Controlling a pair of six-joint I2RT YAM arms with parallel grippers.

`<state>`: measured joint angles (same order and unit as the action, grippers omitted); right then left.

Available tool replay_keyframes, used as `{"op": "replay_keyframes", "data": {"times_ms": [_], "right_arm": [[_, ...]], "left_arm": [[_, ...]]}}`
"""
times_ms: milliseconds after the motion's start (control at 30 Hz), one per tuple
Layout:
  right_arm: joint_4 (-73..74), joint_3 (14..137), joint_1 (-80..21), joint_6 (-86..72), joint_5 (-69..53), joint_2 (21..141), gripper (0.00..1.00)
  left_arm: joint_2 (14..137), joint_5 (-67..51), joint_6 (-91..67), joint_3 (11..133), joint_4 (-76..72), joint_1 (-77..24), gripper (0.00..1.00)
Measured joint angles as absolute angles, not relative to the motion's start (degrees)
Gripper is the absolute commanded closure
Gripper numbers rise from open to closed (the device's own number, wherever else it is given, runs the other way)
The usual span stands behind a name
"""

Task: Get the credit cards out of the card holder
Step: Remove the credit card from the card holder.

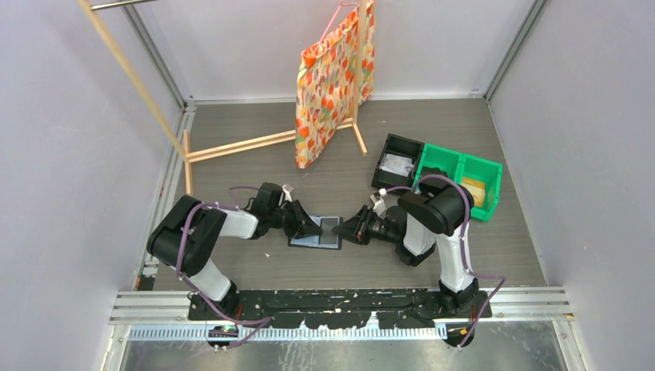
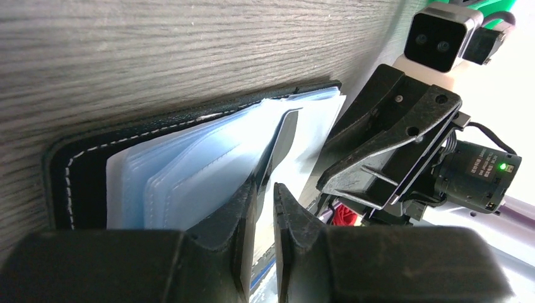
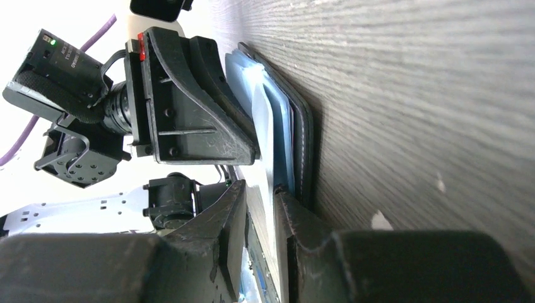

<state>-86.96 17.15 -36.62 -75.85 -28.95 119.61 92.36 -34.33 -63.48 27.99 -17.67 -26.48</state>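
Black fingers of the left gripper (image 2: 264,189) fill the foreground, pressed almost together on a thin leaf of the card holder (image 2: 183,177); whether that leaf is a card or a pocket cannot be told. The holder lies open on the grey wood-grain table (image 1: 332,182), between the two arms, blue-grey pockets fanned above its black stitched cover. The right gripper (image 3: 260,192) meets it from the opposite side, fingers astride a pale sheet; whether they clamp it cannot be told. Each gripper blocks the other's view of the holder's far edge. Pale walls (image 1: 69,116) enclose the table. Beyond stand a black bin (image 1: 402,142), green bins (image 1: 460,164) and a patterned bag (image 1: 328,85) hanging on a wooden rack (image 1: 232,147).
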Motion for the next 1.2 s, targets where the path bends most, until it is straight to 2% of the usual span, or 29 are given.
{"op": "replay_keyframes", "data": {"times_ms": [167,333,533,700,1200], "right_arm": [[-87.77,13.96,-36.07,-75.85,-26.76,118.30,0.72],[-87.88,13.54,-35.88,-76.60,-26.24,118.10,0.83],[-87.83,13.63,-35.88,-76.95,-26.24,118.17,0.88],[-87.94,13.91,-35.88,-77.56,-26.96,118.61,0.99],[-88.53,14.76,-35.77,-79.50,-27.38,119.87,0.99]], "left_arm": [[92.01,-34.41,-64.29,27.24,-18.46,-26.13,0.82],[91.72,-34.52,-64.71,27.00,-18.50,-26.09,0.82],[91.57,-34.57,-65.69,26.39,-19.09,-26.06,0.82],[91.59,-34.61,-67.13,25.21,-21.56,-26.06,0.82],[89.47,-33.43,-68.05,23.38,-23.77,-26.06,0.76]]}}
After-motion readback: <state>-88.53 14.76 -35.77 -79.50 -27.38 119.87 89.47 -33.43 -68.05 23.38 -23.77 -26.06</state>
